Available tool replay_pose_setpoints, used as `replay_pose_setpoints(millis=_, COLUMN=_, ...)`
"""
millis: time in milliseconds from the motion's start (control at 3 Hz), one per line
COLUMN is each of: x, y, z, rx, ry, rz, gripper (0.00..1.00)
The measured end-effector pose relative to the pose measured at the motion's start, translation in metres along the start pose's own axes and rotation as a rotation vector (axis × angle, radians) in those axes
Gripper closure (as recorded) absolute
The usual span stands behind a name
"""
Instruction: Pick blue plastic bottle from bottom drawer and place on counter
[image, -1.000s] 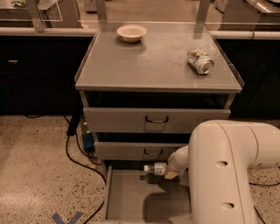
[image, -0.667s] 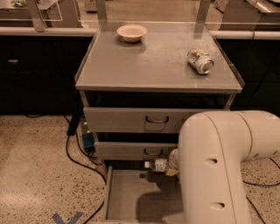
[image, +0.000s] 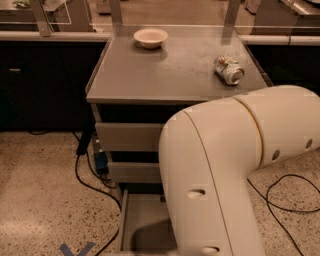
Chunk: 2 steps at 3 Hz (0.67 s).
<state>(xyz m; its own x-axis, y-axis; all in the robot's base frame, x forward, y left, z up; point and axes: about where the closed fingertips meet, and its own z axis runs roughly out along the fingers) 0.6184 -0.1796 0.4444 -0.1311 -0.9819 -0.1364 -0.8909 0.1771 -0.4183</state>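
Left of the counter (image: 165, 75), a dark cable (image: 82, 172) trails across the speckled floor and a blue tape mark (image: 77, 248) sits near the bottom edge. Below the counter the two upper drawers (image: 130, 136) are closed. Under them the bottom drawer (image: 142, 222) is pulled out, with only the left strip of its bare floor showing.

On the counter's back left stands a pale bowl (image: 151, 37), and on its right lies a crushed silver can (image: 229, 69). The robot arm (image: 225, 170) fills everything below the counter's right half (a very large white elbow). The gripper is somewhere behind it, down toward the drawer, and it is clenched, but I cannot tell whether it is grasping anything. The blue plastic bottle is hidden too. It is not on the counter, so presumably it is in the covered part of the drawer or in the claw.

The main risk is that the grasp cannot be checked from here. A weak pinch on a smooth round bottle could slip as it rises. The lift also has to clear the closed drawer fronts above, and a clip there could knock the bottle loose. A careless set-down could also bump the can or let the bottle roll toward the counter's open front edge.
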Motion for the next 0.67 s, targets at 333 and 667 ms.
replay_pose_setpoints(millis=333, x=0.000, y=0.000, z=0.000, rx=0.000, ry=0.000, rz=0.000, gripper=1.00)
replay_pose_setpoints(millis=667, x=-0.002, y=0.000, z=-0.018, rx=-0.005, ry=-0.006, rz=0.005, gripper=1.00)
